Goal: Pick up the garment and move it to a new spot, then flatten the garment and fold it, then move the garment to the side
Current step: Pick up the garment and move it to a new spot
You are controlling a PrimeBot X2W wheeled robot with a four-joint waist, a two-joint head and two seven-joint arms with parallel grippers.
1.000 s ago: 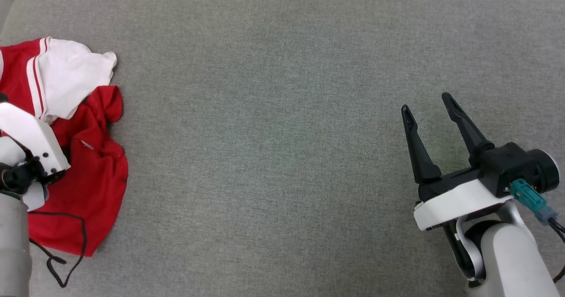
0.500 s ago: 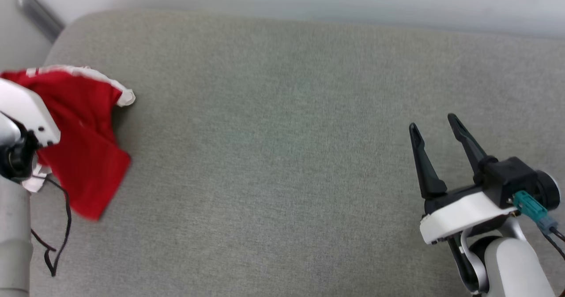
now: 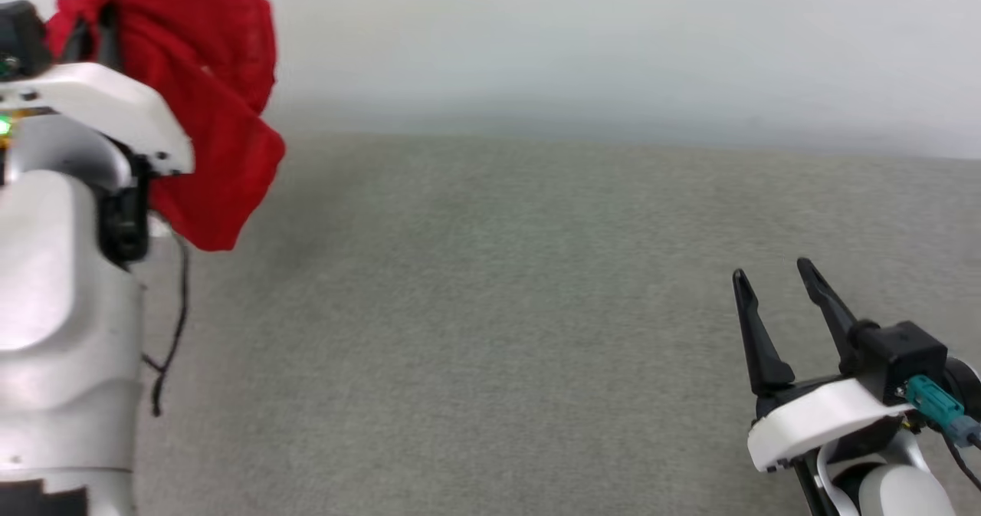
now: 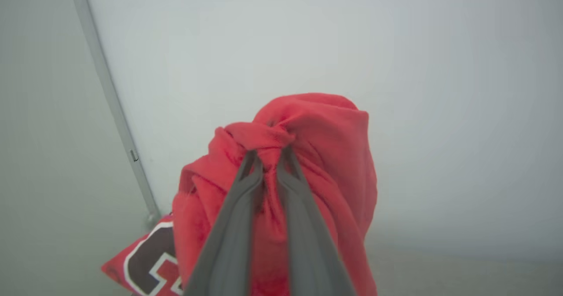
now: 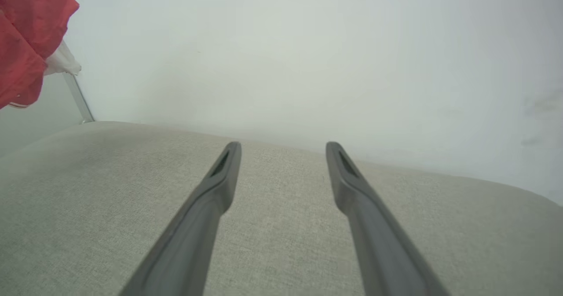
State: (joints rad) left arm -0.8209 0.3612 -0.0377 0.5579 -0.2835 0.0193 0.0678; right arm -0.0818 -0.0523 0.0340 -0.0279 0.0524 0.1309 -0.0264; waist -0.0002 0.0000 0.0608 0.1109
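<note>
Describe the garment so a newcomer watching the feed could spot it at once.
Start at the wide grey cushion and look above its left end, where the left pincer is shut on bunched cloth. That hanging bundle is the garment: bright red against grey, with a white-outlined dark letter on a lower fold.

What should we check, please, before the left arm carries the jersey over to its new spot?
1. Left gripper shut on the garment: ok, red cloth is bunched in its grip.
2. Garment lifted off the grey cushion: ok, the red cloth hangs in the air.
3. Right gripper open, holding nothing: ok.
4. Cushion's middle free for set-down: ok in the head view.
5. Loose black cable apart from the garment: cannot tell.
</note>
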